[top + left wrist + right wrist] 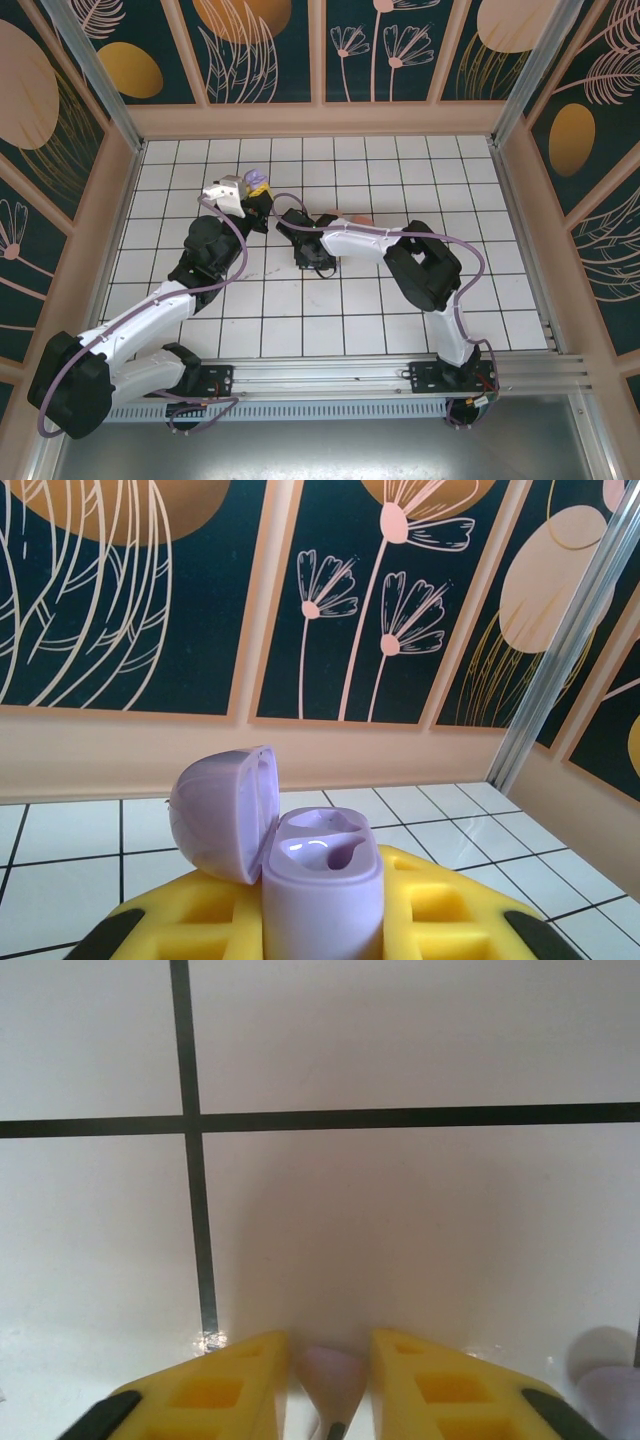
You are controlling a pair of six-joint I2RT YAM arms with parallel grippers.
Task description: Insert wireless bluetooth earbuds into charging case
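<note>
Because its wells (325, 848) load from above, we hold the lilac charging case (322, 890) upright, lid (215, 815) swung back and both wells empty, pinched between our left fingers (200, 920), while our right fingers (215, 1392) flank a pale earbud (335, 1372) on the worktop (400, 1210), whether gripping it we cannot tell.

Charging case (320, 890), lilac, lid open: one.
Robot arms: two. The left arm (150, 315) reaches to the case, the right arm (350, 240) is just right of it.
Earbuds: two pale buds (335, 1372), right of the case.
Coral shape (357, 218), farther right of the case, too small to name: one.
</note>
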